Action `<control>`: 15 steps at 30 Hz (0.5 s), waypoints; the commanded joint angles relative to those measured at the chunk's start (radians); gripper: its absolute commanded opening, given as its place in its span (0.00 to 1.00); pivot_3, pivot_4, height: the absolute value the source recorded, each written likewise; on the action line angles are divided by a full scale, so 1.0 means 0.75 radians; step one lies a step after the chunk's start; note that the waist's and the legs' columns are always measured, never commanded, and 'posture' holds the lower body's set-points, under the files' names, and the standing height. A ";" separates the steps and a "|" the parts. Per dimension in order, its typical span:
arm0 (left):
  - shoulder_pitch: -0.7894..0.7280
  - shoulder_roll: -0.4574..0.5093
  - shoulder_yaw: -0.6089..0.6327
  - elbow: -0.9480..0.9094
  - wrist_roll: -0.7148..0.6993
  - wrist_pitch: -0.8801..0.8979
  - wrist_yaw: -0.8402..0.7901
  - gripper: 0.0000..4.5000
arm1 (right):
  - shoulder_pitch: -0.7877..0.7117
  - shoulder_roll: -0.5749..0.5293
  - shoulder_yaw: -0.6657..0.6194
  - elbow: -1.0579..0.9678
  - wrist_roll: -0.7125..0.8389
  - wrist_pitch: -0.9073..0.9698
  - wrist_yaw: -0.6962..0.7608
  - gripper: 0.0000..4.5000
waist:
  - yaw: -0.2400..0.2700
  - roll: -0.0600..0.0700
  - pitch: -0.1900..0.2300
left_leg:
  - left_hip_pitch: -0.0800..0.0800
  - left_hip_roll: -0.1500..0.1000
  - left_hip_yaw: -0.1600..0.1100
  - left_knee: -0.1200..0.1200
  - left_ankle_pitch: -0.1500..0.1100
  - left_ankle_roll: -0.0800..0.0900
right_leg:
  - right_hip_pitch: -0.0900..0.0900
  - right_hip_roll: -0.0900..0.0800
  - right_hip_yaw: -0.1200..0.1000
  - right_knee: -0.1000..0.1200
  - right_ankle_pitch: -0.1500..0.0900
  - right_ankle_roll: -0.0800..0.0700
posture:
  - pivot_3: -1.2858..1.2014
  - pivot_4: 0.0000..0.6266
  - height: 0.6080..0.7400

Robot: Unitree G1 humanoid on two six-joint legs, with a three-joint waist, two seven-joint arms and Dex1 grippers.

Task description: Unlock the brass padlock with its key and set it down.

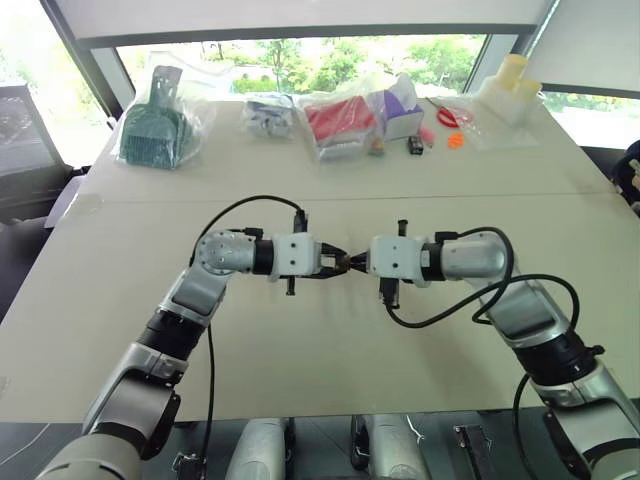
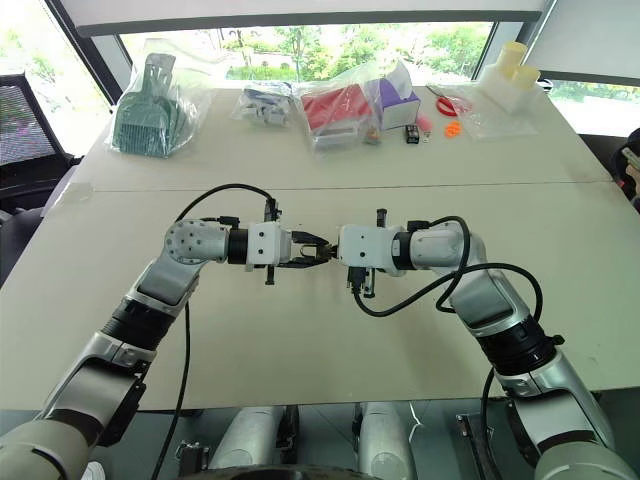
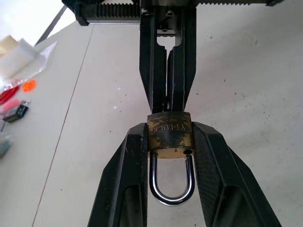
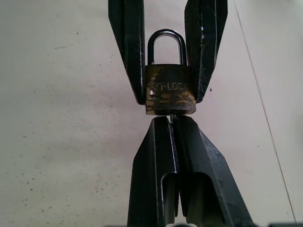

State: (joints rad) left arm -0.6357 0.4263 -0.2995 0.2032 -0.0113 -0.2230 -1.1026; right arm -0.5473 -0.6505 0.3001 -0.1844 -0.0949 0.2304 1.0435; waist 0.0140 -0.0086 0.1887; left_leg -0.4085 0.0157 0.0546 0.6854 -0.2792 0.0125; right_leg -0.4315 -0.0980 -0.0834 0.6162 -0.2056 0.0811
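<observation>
Pinched between the two black fingers (image 3: 135, 179) of the left gripper (image 3: 169, 137) sits the small, tarnished yellow-brass padlock (image 3: 169, 135) — its silvery shackle (image 3: 171, 182) loops back toward that wrist, and one shackle leg looks to be out of its hole in the body. Facing it tip to tip is the right gripper (image 4: 173, 120), its jaws pressed together right at the underside of the padlock; a sliver of silvery metal (image 4: 173, 115) shows between the fingertips and the lock's base, probably the thin flat key, though too little of it is visible to be sure. In the head views both grippers meet in mid-air above the pale beige table (image 1: 330, 340), the padlock held clear of the surface. Along the far edge of the table — well apart from the arms — lie a bagged green plastic scoop (image 1: 152, 125), a bagged red item (image 1: 338, 120), a purple-and-white box (image 1: 400, 110) and red-handled scissors (image 1: 452, 114).
</observation>
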 commanded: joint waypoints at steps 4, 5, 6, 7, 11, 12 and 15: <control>0.026 -0.001 0.067 -0.135 -0.274 0.428 -0.088 0.16 | -0.008 -0.024 0.012 0.058 -0.225 -0.522 -0.256 0.01 | -0.004 0.000 0.000 | 0.000 0.000 0.000 0.000 0.000 0.000 | 0.000 0.000 0.000 0.000 0.000 0.000 | 0.52 0.24 1.00; 0.029 0.013 0.076 -0.159 -0.322 0.506 -0.118 0.16 | 0.004 -0.037 0.010 0.088 -0.287 -0.643 -0.335 0.01 | -0.004 0.000 0.000 | 0.000 0.000 0.000 0.000 0.000 0.000 | 0.000 0.000 0.000 0.000 0.000 0.000 | 0.52 0.24 1.00; 0.030 0.025 0.085 -0.177 -0.359 0.571 -0.139 0.16 | 0.014 -0.046 0.005 0.113 -0.343 -0.737 -0.407 0.01 | -0.004 0.000 0.000 | 0.000 0.000 0.000 0.000 0.000 0.000 | 0.000 0.000 0.000 0.000 0.000 0.001 | 0.52 0.24 1.00; 0.027 0.036 0.095 -0.192 -0.396 0.636 -0.156 0.16 | 0.027 -0.059 0.002 0.136 -0.390 -0.832 -0.472 0.01 | -0.003 0.000 0.000 | 0.000 0.000 0.000 0.000 0.000 0.000 | 0.000 0.000 0.000 0.001 0.000 0.001 | 0.52 0.24 1.00; 0.004 0.070 0.110 -0.224 -0.469 0.767 -0.212 0.16 | 0.054 -0.081 -0.020 0.214 -0.485 -1.105 -0.661 0.01 | -0.003 0.000 0.000 | 0.000 0.000 0.000 0.000 0.001 -0.001 | 0.000 0.000 0.000 0.001 0.000 0.001 | 0.52 0.24 1.00; -0.001 0.075 0.110 -0.227 -0.477 0.782 -0.222 0.16 | 0.054 -0.079 -0.027 0.234 -0.487 -1.145 -0.693 0.07 | -0.003 0.000 0.000 | 0.000 0.000 0.000 0.000 0.001 -0.001 | 0.000 0.000 0.000 0.001 0.000 0.001 | 0.52 0.24 1.00; -0.021 0.082 0.115 -0.221 -0.487 0.805 -0.242 0.16 | 0.035 -0.079 -0.039 0.293 -0.511 -1.226 -0.766 0.32 | -0.004 0.000 0.000 | 0.000 0.000 0.000 0.000 0.001 -0.002 | 0.000 0.000 0.000 0.001 0.000 0.001 | 0.52 0.24 1.00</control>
State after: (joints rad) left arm -0.6254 0.4769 -0.2209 0.0672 -0.3584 0.3718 -1.2690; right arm -0.4948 -0.7052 0.3102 0.0323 -0.4694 -0.6501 0.5153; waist 0.0108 -0.0086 0.1887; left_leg -0.4083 0.0156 0.0548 0.6853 -0.2785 0.0113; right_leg -0.4317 -0.0979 -0.0831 0.6168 -0.2059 0.0816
